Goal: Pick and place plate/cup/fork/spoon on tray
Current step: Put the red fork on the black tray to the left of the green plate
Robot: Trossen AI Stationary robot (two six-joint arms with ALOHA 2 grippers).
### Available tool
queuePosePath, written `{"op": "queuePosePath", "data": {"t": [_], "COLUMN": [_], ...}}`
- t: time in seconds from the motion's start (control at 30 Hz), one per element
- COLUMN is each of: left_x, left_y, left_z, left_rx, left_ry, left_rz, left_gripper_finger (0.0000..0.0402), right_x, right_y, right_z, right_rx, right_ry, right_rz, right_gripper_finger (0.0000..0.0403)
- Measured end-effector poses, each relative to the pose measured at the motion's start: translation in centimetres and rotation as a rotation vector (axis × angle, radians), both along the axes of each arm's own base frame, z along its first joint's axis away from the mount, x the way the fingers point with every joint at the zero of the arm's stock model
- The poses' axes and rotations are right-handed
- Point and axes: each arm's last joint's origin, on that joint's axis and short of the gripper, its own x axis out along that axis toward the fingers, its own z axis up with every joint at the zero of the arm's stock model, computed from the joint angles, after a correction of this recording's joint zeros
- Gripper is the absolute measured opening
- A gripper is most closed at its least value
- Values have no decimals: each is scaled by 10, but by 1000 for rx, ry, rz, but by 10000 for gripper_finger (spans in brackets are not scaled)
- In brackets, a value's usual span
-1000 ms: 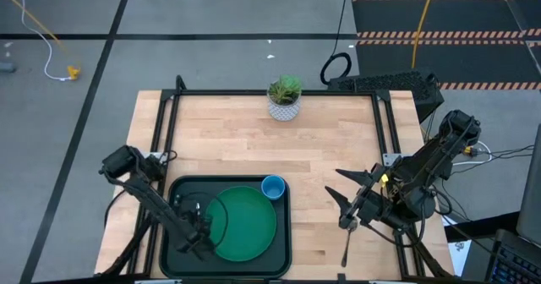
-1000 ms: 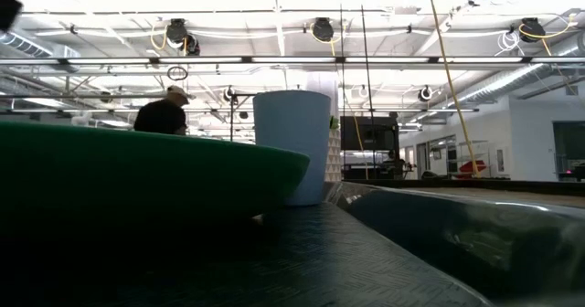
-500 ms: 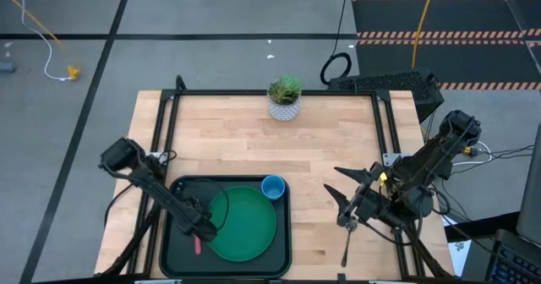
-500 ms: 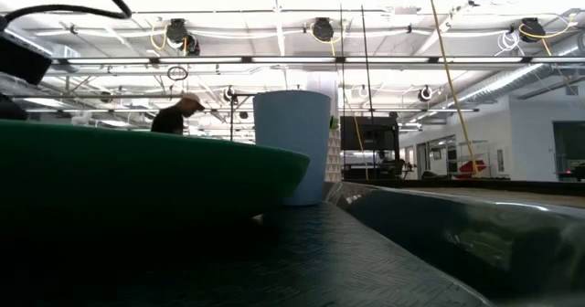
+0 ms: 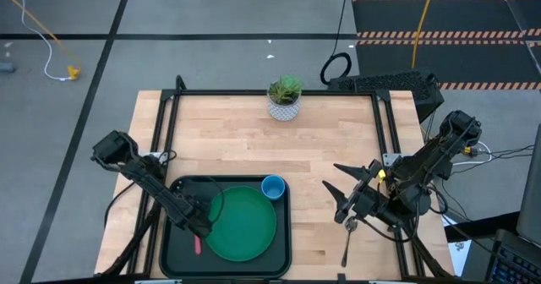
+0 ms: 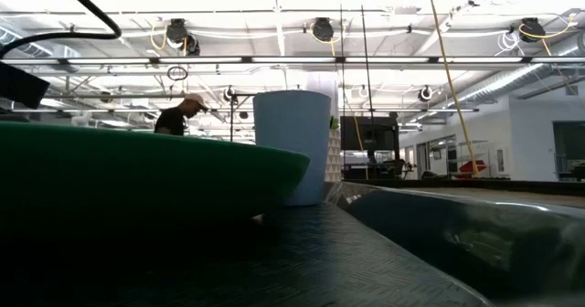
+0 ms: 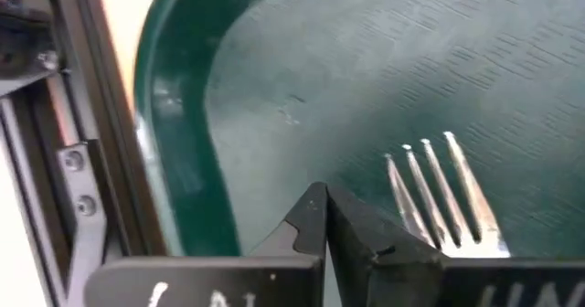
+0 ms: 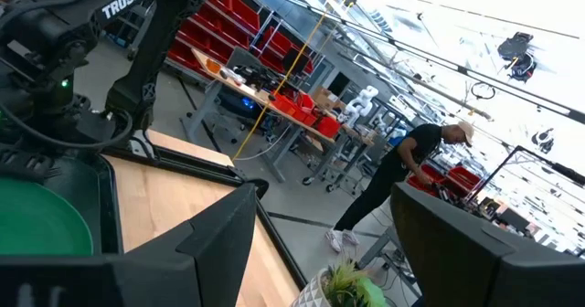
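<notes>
Dark green tray at lower left already carries fork, plate and cup. My left gripper is pinched empty just above the fork (raised rim close beside it; a low retreat could clip it). Lower right, the spoon lies on bare wood near the table edge, under my part-open right gripper; a sloppy pinch could skid it off.

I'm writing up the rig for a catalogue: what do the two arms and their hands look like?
Both arms are dark, near-black, jointed links. The left hand has two black, angular fingers tapering to points. The right hand has broad, flat black fingers; yellow marks and loose black cables show on that arm in the high view. White lettering reading TROSSEN marks the left arm.
</notes>
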Motion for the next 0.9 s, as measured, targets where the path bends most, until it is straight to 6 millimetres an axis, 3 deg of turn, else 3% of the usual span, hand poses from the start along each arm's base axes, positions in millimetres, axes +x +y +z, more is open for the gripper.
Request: {"op": "queuePosePath", "data": {"t": [0.9], "left_x": [10], "left_y": [0], "left_z": [-2], "left_rx": [11], "left_ry": [-114], "left_rz": [-43], "left_gripper_finger": [19], "right_x": [2], "right_y": [-1], "right_z": [1], "right_rx": [-16], "right_ry": [-15], "right_rz": [36], "right_gripper_finger": [247]}}
